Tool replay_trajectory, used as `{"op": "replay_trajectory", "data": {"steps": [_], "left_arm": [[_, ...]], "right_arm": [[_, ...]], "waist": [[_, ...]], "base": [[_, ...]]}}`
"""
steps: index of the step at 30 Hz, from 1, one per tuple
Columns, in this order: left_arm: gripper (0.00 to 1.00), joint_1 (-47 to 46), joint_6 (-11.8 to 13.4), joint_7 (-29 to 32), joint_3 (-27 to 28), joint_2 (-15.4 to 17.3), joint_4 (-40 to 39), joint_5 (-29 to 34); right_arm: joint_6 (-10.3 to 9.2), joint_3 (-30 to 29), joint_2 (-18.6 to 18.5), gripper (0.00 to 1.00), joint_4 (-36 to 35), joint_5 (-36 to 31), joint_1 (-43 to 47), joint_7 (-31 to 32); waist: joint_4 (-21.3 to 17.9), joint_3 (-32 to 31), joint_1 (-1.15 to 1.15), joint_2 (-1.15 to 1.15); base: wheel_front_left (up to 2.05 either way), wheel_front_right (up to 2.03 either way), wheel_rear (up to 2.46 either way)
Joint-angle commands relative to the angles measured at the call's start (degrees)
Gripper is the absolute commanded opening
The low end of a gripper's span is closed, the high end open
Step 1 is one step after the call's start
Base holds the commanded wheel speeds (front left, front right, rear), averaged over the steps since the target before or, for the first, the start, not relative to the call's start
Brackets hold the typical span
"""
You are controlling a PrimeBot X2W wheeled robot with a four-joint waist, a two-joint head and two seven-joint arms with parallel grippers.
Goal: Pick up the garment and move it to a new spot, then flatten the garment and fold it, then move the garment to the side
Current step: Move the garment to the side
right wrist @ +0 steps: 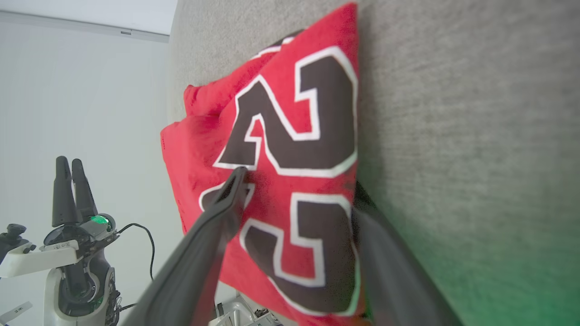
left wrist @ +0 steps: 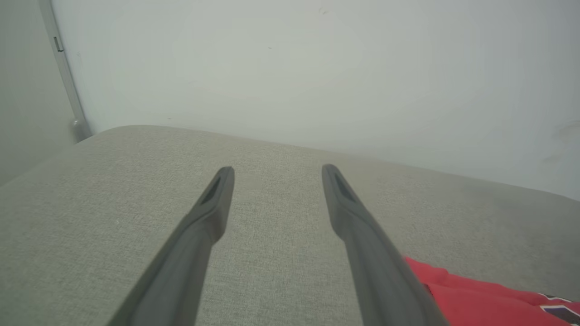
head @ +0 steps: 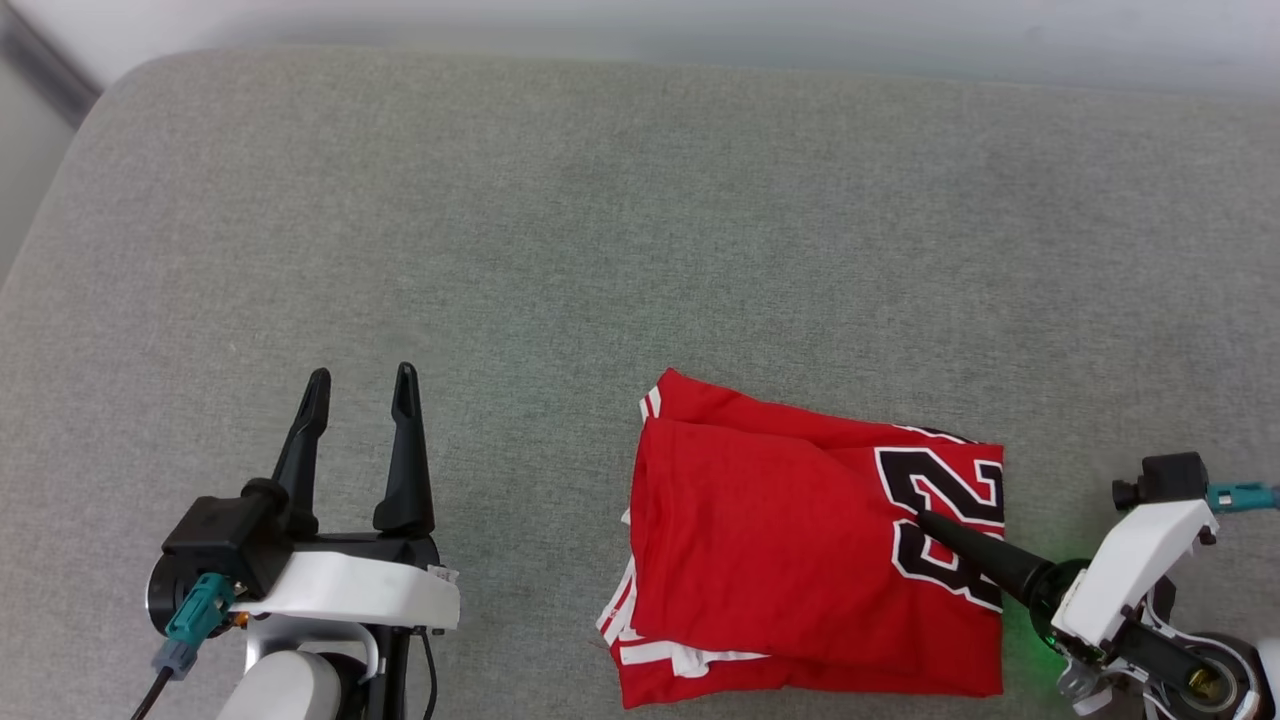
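Sideways, R fingers (right wrist: 213, 226) astride garment (head: 780, 540) edge; L fingers (head: 405, 455) wide, well clear.

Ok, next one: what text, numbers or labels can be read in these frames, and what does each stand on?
"2": a black, white-outlined digit on the red garment.
Second digit beside it: partly hidden by a finger of the right pincer. It looks like "3", but that is not certain.
Small white tag on the left arm: too small to read.
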Motion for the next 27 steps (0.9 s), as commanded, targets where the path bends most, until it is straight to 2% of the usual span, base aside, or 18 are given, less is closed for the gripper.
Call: {"op": "replay_trajectory", "data": {"steps": [1, 2, 3, 8, 13, 16, 20, 27], "left_arm": [[1.00, -0.7, -0.2, -0.4, 0.3, -0.2, 0.2, 0.6], [1.00, -0.7, -0.3, -0.4, 0.5, -0.3, 0.3, 0.6], [1.00, -0.7, -0.4, -0.3, 0.6, -0.4, 0.5, 0.7], [1.00, 0.4, -0.9, -0.3, 1.2, -0.8, 1.4, 1.0], [1.00, 1.5, -1.0, -0.3, 1.5, -0.4, 1.1, 1.5], [1.00, 2.8, -0.8, -0.3, 1.7, 0.0, 0.8, 1.6], [1.00, 3.5, -0.6, -0.2, 1.8, 0.5, -0.2, 1.8], [1.00, 2.0, -0.4, 1.5, 1.4, 2.1, -3.6, 2.9]], "right_arm": [[-0.12, 1.4, 0.0, 0.87, 1.8, 0.1, 0.2, 0.3], [-0.14, 1.8, -0.2, 0.33, 2.2, 0.6, 0.1, 0.0], [-0.14, 2.3, -0.5, 0.00, 2.5, 1.0, 0.0, -0.1], [-0.08, 5.1, -3.8, 0.00, -0.6, 0.3, -1.4, -2.7], [-0.08, 9.4, -8.7, 0.00, -3.3, -8.7, -3.0, -7.3], [-0.08, 11.5, -11.2, 0.00, -2.8, -16.7, -4.3, -8.6], [-0.09, 12.3, -12.7, 0.00, -1.5, -24.6, -6.1, -8.7], [-0.09, 12.4, -11.2, 0.00, 1.9, -32.1, -11.8, -11.6]], "waist": [[0.7, 0.7, 0.00, 0.00], [0.7, 0.7, 0.00, 0.00], [0.6, 0.6, 0.00, 0.00], [-0.8, -1.5, 0.00, 0.00], [-4.5, -4.2, 0.00, 0.00], [-8.1, -5.4, 0.00, 0.00], [-13.5, -6.1, 0.00, 0.00], [-24.6, -3.5, 0.00, 0.00]], "base": [[0.00, 0.00, 0.00], [0.00, 0.00, 0.00], [0.00, 0.00, 0.00], [0.00, 0.00, 0.00], [0.00, 0.00, 0.00], [0.00, 0.00, 0.00], [0.00, 0.00, 0.00], [0.00, 0.00, 0.00]]}}
